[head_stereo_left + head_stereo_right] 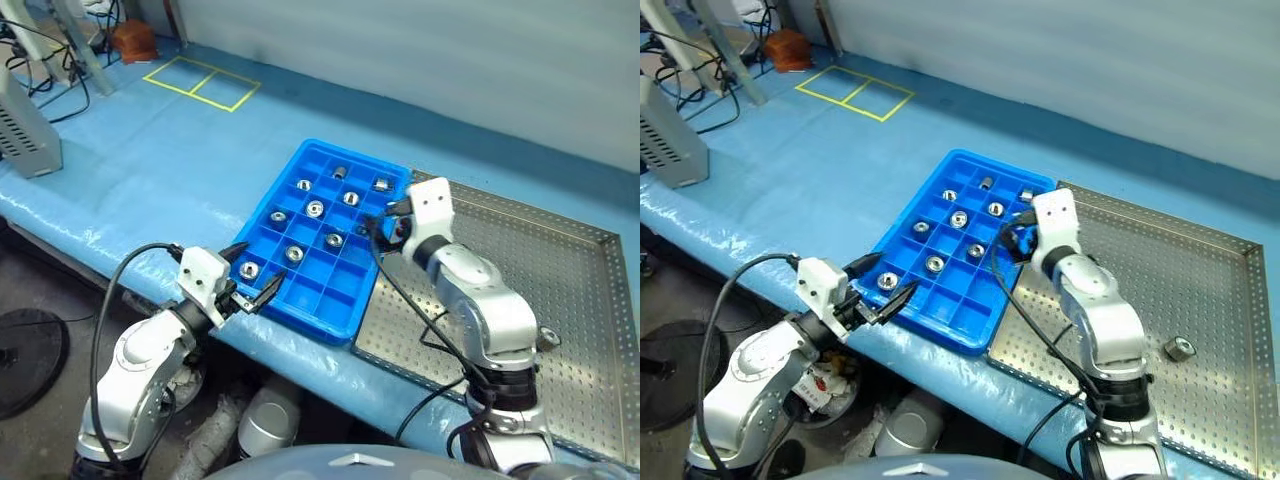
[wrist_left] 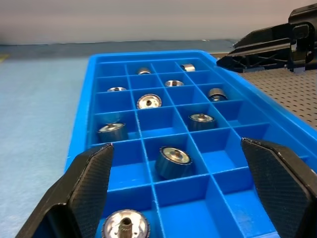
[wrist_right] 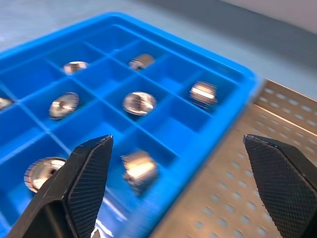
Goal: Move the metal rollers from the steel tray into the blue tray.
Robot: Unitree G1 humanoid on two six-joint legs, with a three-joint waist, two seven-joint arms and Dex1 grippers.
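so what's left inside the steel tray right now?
One metal roller lies on the steel tray floor near the robot's right. The rest of the visible perforated floor is bare. The right arm and its tool cover the strip next to the blue tray, so that part can't be checked.

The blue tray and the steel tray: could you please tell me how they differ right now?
The blue tray is bright plastic, split into square compartments; the steel tray is silver metal with one open perforated floor. The blue tray holds many metal rollers, while the steel tray shows a single roller. The blue tray is narrower than the steel tray. Both are rectangular, shallow, and sit side by side.
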